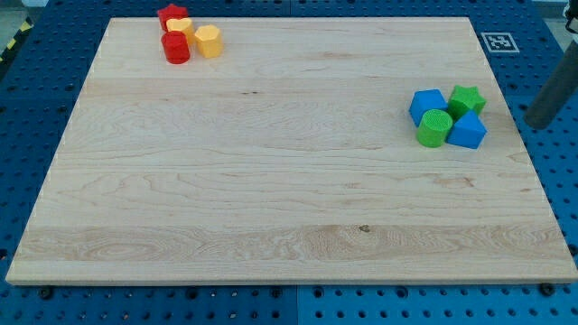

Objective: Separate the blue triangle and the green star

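The blue triangle (468,132) lies near the board's right edge. The green star (467,99) sits just above it in the view, touching or nearly touching it. A green cylinder (434,127) is against the triangle's left side, and another blue block (426,104) is to the left of the star. These four form one tight cluster. My tip (537,123) is at the view's right, past the board's right edge, to the right of the triangle and the star and apart from both.
At the top left of the wooden board (271,181) a second cluster holds a red star (172,14), a yellow block (180,26), a red cylinder (175,47) and a yellow hexagon (208,41). A blue perforated table surrounds the board.
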You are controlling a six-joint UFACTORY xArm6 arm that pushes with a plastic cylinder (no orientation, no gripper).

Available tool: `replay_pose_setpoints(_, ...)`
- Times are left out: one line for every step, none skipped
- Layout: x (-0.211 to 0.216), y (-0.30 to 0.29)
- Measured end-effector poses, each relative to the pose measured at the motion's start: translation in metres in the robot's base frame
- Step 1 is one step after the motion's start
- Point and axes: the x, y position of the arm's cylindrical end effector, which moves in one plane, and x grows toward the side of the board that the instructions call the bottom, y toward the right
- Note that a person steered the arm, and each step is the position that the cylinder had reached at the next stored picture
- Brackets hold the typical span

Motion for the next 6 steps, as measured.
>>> replay_pose_setpoints(0.026, -0.047)
replay_pose_setpoints(0.023, -0.069)
replay_pose_setpoints(0.006, -0.069)
replay_pose_setpoints(-0.002, -0.069)
replay_pose_setpoints(-0.002, -0.072)
replay_pose_setpoints(-0.002, -0.092)
